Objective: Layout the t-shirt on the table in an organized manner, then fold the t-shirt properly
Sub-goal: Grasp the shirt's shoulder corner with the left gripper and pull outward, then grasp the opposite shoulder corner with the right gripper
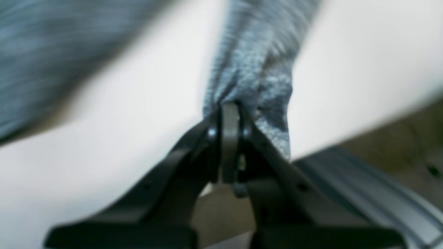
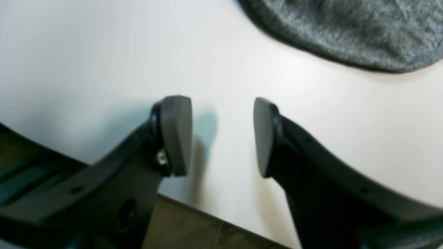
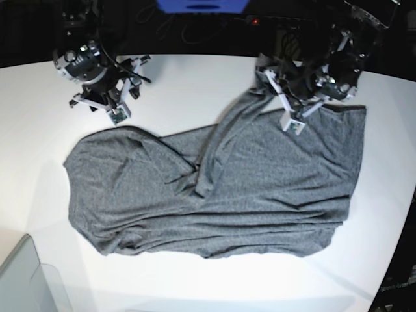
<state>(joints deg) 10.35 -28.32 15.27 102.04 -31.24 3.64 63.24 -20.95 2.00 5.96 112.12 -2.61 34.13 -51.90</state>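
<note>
The dark heather-grey t-shirt (image 3: 221,188) lies spread and wrinkled across the white table (image 3: 195,84), with a ridge of cloth drawn up toward its far right part. My left gripper (image 1: 230,107) is shut on a bunched fold of the t-shirt (image 1: 252,62), which stretches away from the fingertips. In the base view that left gripper (image 3: 263,84) sits at the shirt's far edge. My right gripper (image 2: 221,135) stands open over bare table (image 2: 104,52), nothing between its fingers; the t-shirt's edge (image 2: 346,31) lies beyond it. In the base view the right gripper (image 3: 104,91) is behind the shirt's left end.
A translucent bin (image 3: 19,279) sits at the near left corner. The table's curved far edge runs close behind both arms, with dark floor (image 2: 207,231) past it. A blue object (image 3: 201,5) and cables lie beyond the far edge.
</note>
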